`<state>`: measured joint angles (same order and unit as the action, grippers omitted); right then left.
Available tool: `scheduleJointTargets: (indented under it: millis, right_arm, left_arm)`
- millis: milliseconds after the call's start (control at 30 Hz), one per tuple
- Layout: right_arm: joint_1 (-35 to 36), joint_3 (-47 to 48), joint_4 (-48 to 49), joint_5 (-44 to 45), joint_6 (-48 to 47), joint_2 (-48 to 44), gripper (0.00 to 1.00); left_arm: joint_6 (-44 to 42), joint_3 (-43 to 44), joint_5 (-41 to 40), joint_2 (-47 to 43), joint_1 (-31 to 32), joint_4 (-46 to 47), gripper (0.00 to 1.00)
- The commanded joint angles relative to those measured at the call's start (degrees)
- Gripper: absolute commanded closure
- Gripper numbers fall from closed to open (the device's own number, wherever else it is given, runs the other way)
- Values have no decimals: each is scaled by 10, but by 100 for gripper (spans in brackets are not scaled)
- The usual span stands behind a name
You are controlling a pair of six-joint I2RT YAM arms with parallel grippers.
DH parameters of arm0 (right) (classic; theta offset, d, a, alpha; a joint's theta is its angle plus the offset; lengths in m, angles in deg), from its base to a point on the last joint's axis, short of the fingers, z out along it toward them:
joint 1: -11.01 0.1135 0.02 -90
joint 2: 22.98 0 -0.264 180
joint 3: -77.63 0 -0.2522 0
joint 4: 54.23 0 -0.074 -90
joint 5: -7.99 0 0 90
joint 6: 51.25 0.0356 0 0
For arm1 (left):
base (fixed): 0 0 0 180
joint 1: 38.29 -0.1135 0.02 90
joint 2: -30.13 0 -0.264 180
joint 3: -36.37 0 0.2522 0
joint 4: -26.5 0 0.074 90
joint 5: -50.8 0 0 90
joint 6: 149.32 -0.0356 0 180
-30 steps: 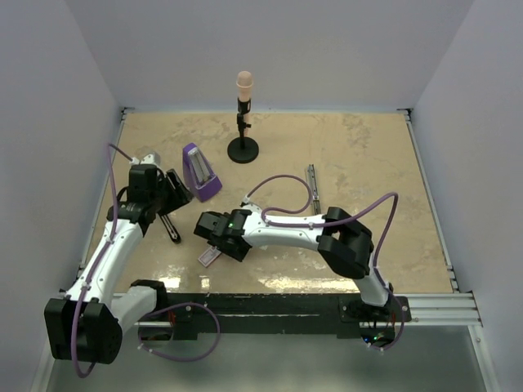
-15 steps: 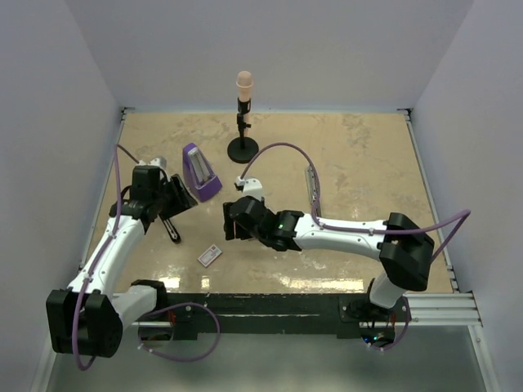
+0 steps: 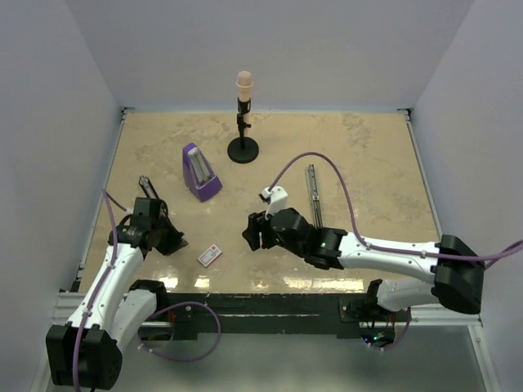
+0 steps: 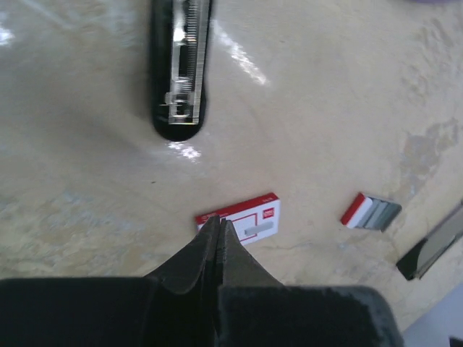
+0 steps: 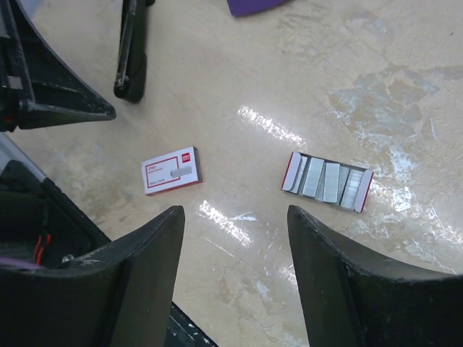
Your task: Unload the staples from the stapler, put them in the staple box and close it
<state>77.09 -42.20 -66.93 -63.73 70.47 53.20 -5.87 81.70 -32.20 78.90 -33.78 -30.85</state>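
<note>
– Left gripper (image 4: 219, 225) state?
– Fingers pressed flat together, nothing between them. It hangs over the left side of the counter (image 3: 368, 163), toward the near edge.
– Right gripper (image 5: 235, 213)?
– Spread wide, empty. Held above the counter by the near edge, left of centre, pointing toward the left edge.
– Stapler (image 4: 181, 69)?
– Lying flat by the left edge, roughly midway along it. In the top view it is partly under the left arm. Metal channel faces up with ribbed metal in it. Can't tell if that's a loaded strip.
– Staples (image 5: 329, 181)?
– Silvery strips side by side in a small red-and-white tray (image 5: 291, 173). It sits on the counter just below the right gripper. In the top view that gripper hides it.
– Anything close by?
– Red-and-white card (image 5: 171, 171), flat, near the tray but apart from it, on its left-edge side. The stapler's near end is further toward the left edge, apart from the card.
– Rest?
– Purple wedge (image 3: 199, 173) stands further back, left of centre. Thin metal rail (image 3: 311, 192) lies mid-counter. Black stand with a peach top (image 3: 243, 122) is by the far edge.
</note>
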Motion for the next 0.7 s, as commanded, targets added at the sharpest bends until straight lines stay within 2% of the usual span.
scheduleJointTargets:
  millis: [0,100,233,367,467,567,667]
  right_arm:
    - [-20,-47,58,8,16,-81,36]
    - [-75,-73,49,-8,16,-111,36]
    - [-115,-104,59,-33,4,-169,35]
    - [-127,-111,66,-38,1,-183,34]
    - [-130,-105,67,-45,-1,-172,34]
    - [-131,-104,68,-47,-1,-170,34]
    - [-132,-106,76,-49,2,-170,34]
  left_arm:
    - [120,-8,-99,-31,-3,-107,100]
    - [165,-39,-96,-42,7,-118,100]
    - [277,-29,-126,-33,94,-158,100]
    - [310,-67,-82,8,121,-139,100]
    - [312,-58,-84,33,129,-143,100]
    - [327,-66,-86,28,132,-135,100]
    - [340,-100,-57,2,132,-77,100]
